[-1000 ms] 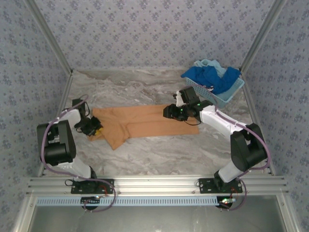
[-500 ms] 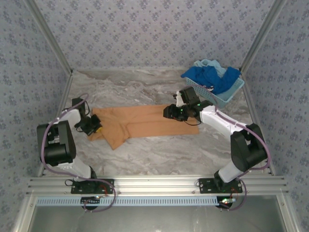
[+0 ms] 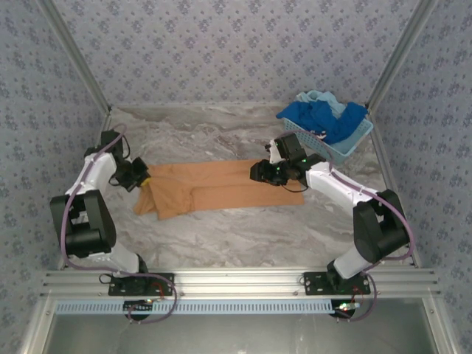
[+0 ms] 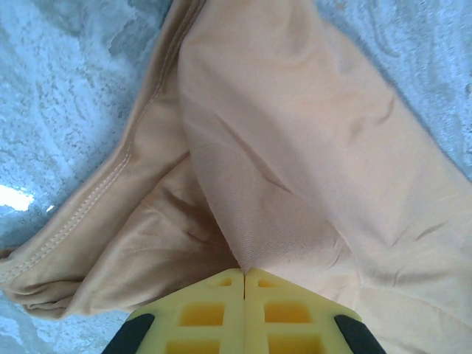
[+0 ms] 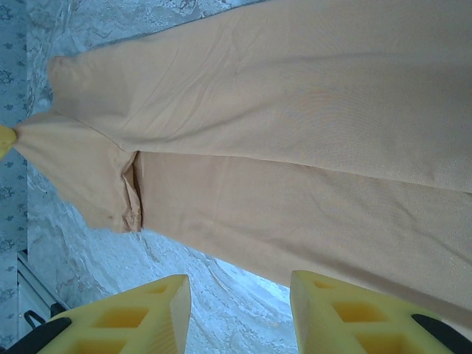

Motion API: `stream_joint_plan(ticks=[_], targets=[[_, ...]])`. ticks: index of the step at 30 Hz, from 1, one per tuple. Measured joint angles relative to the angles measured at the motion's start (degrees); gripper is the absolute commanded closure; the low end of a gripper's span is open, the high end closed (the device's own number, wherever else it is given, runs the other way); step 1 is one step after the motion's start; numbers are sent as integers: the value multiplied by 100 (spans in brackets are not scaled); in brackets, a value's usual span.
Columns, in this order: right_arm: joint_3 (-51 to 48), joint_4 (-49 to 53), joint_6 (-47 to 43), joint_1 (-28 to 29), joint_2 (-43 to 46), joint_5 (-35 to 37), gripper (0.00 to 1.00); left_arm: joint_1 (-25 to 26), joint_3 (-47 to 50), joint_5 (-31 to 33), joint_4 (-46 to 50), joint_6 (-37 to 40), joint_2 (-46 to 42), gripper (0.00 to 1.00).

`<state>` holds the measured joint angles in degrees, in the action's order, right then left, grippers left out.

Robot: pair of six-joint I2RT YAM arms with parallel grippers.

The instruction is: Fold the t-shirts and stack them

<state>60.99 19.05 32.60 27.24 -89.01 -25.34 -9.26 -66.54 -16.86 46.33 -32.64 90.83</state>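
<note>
The orange-tan t-shirt [image 3: 221, 184] lies stretched left to right across the middle of the marble table. My left gripper [image 3: 141, 178] is at its left end, with the yellow fingers [image 4: 214, 295] shut on a pinch of the cloth [image 4: 295, 147]. My right gripper [image 3: 254, 172] hovers over the shirt's right part. Its jaws stand open [image 5: 240, 295] with nothing between them. A royal blue t-shirt [image 3: 324, 118] and a pale aqua one [image 3: 316, 96] are heaped in the basket.
The light blue perforated basket [image 3: 324, 150] sits tilted at the back right, close behind my right arm. Patterned walls close the table in on three sides. Bare marble [image 3: 236, 236] lies in front of the shirt.
My left gripper closed on the shirt's left edge and moved back and to the left, drawing the cloth with it. The bunched lower-left fold shifted left. The right gripper barely moved.
</note>
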Motion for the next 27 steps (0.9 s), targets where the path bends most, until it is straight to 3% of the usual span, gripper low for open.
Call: stream_joint_plan(ticks=[19, 23, 24, 27], targets=[[-109, 111, -2, -48, 0, 2, 58, 164, -2319, 555, 920, 289, 2277, 100], [-114, 208, -7, -85, 0, 50, 58, 280, -2667, 905, 999, 409, 2643, 66], [-114, 229, -11, -120, 0, 70, 58, 317, -2704, 1043, 1034, 417, 2660, 62], [-118, 315, -76, -361, -2, 210, 59, 507, -2706, 1589, 1139, 339, 2505, 61]])
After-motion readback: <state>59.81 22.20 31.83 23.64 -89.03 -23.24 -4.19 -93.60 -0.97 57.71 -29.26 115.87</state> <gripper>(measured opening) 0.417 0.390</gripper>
